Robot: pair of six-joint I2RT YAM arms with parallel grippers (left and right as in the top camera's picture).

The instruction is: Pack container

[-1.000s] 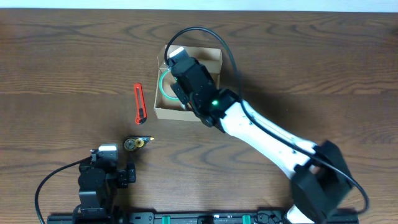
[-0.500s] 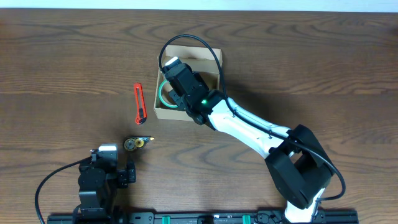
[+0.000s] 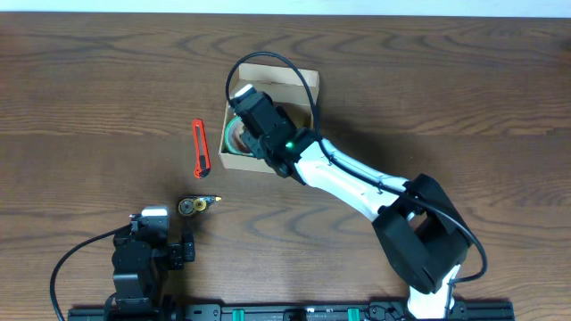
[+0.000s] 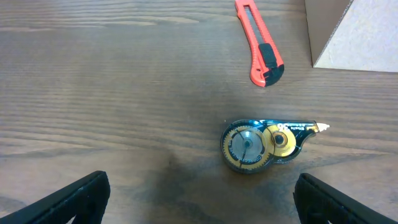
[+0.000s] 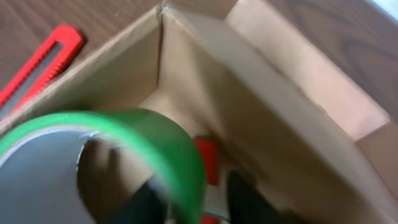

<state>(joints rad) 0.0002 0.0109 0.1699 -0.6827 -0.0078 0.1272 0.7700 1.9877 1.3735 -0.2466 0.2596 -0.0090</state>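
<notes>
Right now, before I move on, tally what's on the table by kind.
Cardboard box: 1
Green tape roll, in the box: 1
Red utility knife: 1
Correction tape dispenser: 1
Unclear red thing inside the box: 1
Total: 5

Dark wood-grain table [image 3: 89, 89] — soft, even light

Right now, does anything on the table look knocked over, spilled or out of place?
Nothing is spilled or damaged. The green tape roll is inside the container, blurred in the right wrist view, so whether it lies flat is unclear. The red utility knife and correction tape dispenser lie outside it on the table.
</notes>
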